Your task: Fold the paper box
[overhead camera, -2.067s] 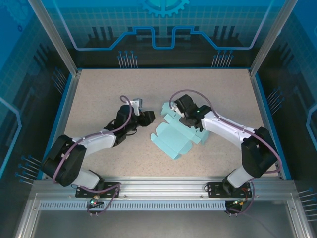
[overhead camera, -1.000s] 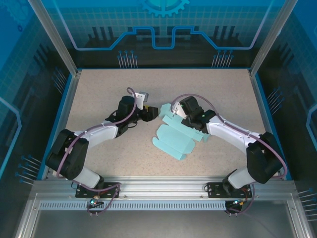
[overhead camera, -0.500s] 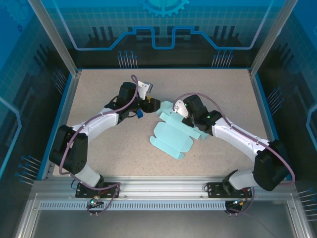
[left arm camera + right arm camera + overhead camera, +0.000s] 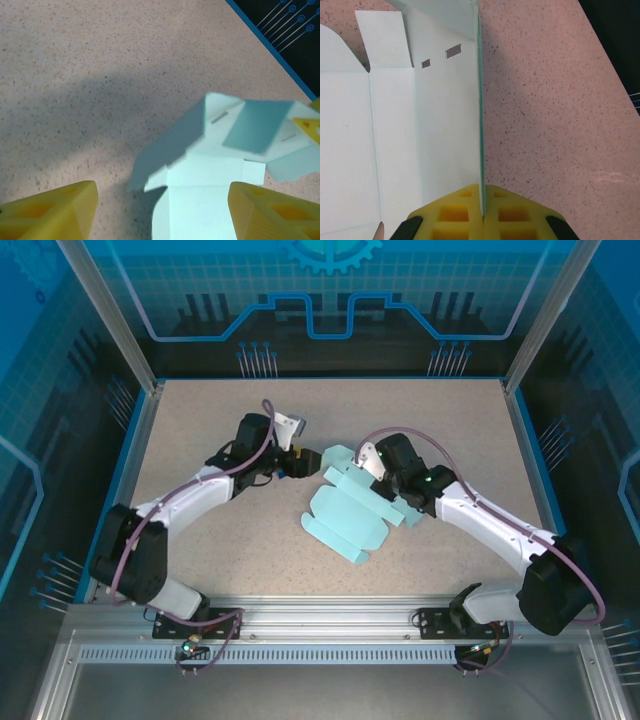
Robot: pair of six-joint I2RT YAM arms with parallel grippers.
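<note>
**Colleague:** What is on the desk right now?

**Me:** From the overhead camera I see a speckled beige desk (image 4: 190,410) inside a blue-walled cell. The paper box (image 4: 345,515) is a pale cyan die-cut sheet. It lies mostly flat near the middle of the desk, a little right of centre, between my two arms. Its far flap (image 4: 338,458) is raised off the surface.

**Colleague:** What is your right claw doing?

**Me:** The right claw (image 4: 358,468) sits at the far edge of the sheet. On its wrist camera the claw (image 4: 482,200) is closed. The two yellow fingers (image 4: 452,210) pinch that flap, which stands upright and edge-on between them. The rest of the paper box (image 4: 395,125) spreads flat to the left, showing its creases. Bare desk (image 4: 550,100) lies to the right.

**Colleague:** And the left claw?

**Me:** The left claw (image 4: 303,460) is well above the desk, just beside the far left end of the sheet and facing the right claw. On its wrist camera the claw (image 4: 160,215) is spread wide and grips nothing. One yellow finger (image 4: 55,212) is at each lower corner of the view. Part of the paper box (image 4: 215,175) reaches in between them, close to the right finger, with a clear gap on the left. A folded-up section rises behind it and casts a shadow on the desk (image 4: 75,50).
</note>
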